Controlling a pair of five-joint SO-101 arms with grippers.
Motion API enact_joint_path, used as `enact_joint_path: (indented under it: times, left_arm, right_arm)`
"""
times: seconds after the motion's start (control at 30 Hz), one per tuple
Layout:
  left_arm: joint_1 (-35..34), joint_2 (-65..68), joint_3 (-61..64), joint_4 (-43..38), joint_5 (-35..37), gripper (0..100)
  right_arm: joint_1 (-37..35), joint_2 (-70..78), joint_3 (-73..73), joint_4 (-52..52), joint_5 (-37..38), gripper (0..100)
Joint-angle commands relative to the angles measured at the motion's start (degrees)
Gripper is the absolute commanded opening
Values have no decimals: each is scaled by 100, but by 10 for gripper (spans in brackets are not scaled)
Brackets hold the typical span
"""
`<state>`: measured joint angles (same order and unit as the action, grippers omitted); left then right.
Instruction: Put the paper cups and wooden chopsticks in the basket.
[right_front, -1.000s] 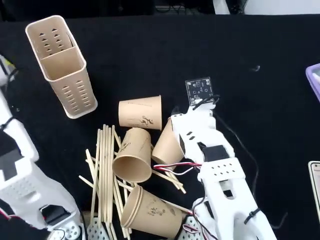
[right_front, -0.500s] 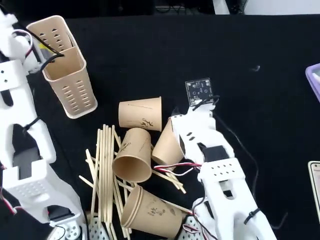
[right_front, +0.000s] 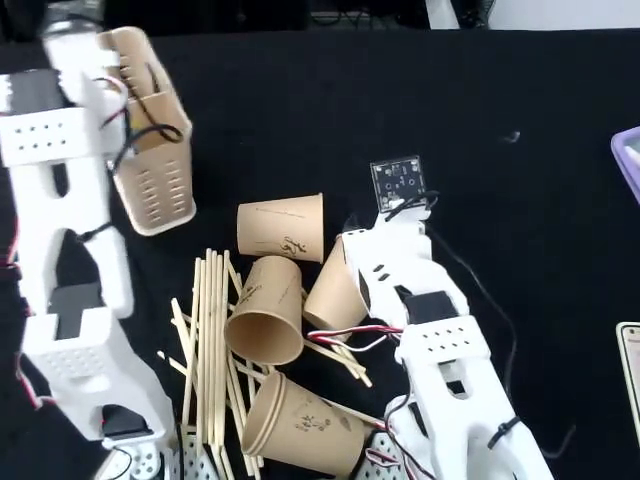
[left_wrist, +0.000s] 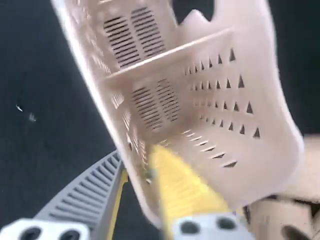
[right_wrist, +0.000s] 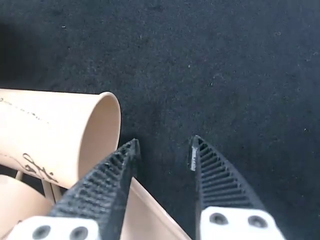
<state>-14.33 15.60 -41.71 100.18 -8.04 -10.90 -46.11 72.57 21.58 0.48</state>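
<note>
The basket (right_front: 160, 170), a tall tan holder with slotted walls and a divider inside, stands tilted at the far left of the black table (right_front: 520, 80), with the left arm (right_front: 60, 150) rising just in front of it. The left gripper (left_wrist: 135, 156) straddles one wall of the basket (left_wrist: 210, 100): its yellow finger is inside, its grey finger is outside, and the two are drawn in narrowly still closing on the wall between them. The paper cups (right_front: 265, 312) lie on their sides in a loose cluster, nearer the arms' bases than the basket and to its right in the high view. The cup closest to the basket (right_front: 282, 228) has its mouth turned away from it. The open-mouthed cup (right_front: 262, 320) lies further from the basket, and the slanted cup (right_front: 335, 290) rests against the right arm (right_front: 430, 340). The last cup (right_front: 300, 425) is farthest from the basket, at the near edge. The wooden chopsticks (right_front: 210, 340) are spread in a bundle on the basket's side of the cluster, some running under the cups. The right gripper (right_wrist: 162, 147) is partly open and holds nothing. It sits low over the cloth, one ribbed finger just beside the rim of the cup closest to the basket (right_wrist: 50, 135), on the side facing away from the basket. A purple object (right_front: 628, 160) lies at the table edge farthest from the basket.
</note>
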Motion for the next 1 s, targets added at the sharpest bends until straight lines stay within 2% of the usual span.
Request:
enact_joint_path:
  times: [0.0, 0.27, 0.4, 0.5, 0.6, 0.83, 0.97]
  left_arm:
    - [716, -79, -119, 70, -1169, 29]
    - [1640, -765, -57, 70, -1829, 30]
    - [1675, -580, 145, 53, -1846, 35]
    - [1490, -343, 347, 53, -1793, 105]
    - [1174, -290, 277, 53, -1248, 154]
    - [514, -703, -356, 62, 88, 163]
    - [391, -1090, -163, 62, 774, 216]
  right_arm:
    - [-53, -22, -22, -105, -18, 174]
    - [-53, -31, -31, -132, -18, 174]
    - [-53, -31, -31, -123, -18, 174]
    - [-53, -31, -22, -114, -18, 174]
    - [-53, -22, -22, -114, -18, 174]
    - [-53, -22, -22, -123, -18, 175]
    - [-53, -22, -22, -132, -18, 175]
